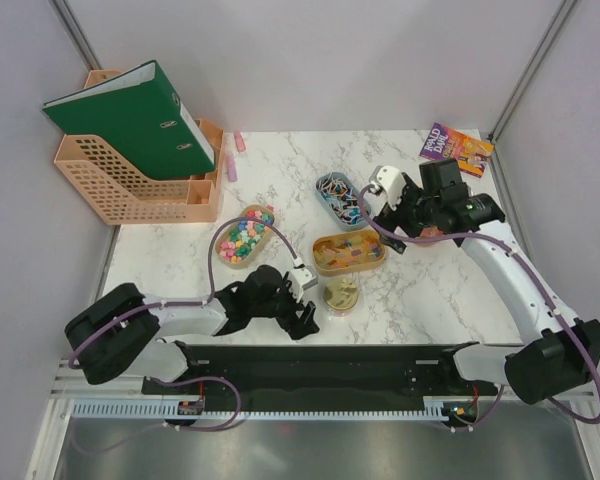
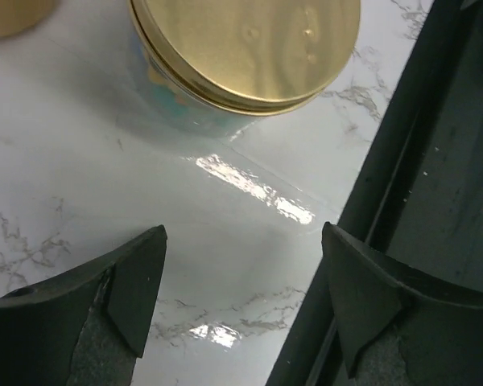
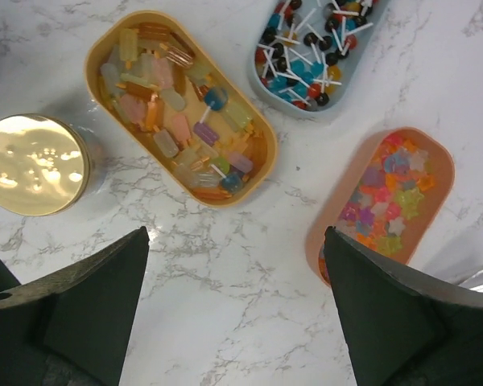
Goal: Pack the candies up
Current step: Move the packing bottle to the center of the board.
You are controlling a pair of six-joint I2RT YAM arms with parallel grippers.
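The candies lie in four oval trays on the marble table. Small star-shaped candies (image 1: 243,238) (image 3: 386,189) in mixed colours fill a peach tray (image 3: 336,211). Wrapped ice-lolly sweets (image 3: 177,121) fill an orange tray (image 1: 348,266), and round lollipops (image 3: 306,48) fill a blue-grey tray (image 1: 325,192). A jar with a gold lid (image 1: 341,292) (image 2: 245,48) (image 3: 32,165) stands in front of the orange tray. My left gripper (image 1: 308,318) (image 2: 241,297) is open and empty, low over the table just short of the jar. My right gripper (image 1: 388,222) (image 3: 237,305) hangs open and empty high above the trays.
A peach file rack (image 1: 130,185) with a green binder (image 1: 130,115) stands at the back left. A colourful book (image 1: 456,148) lies at the back right. The black base rail (image 2: 435,201) runs along the table's near edge, close beside my left gripper.
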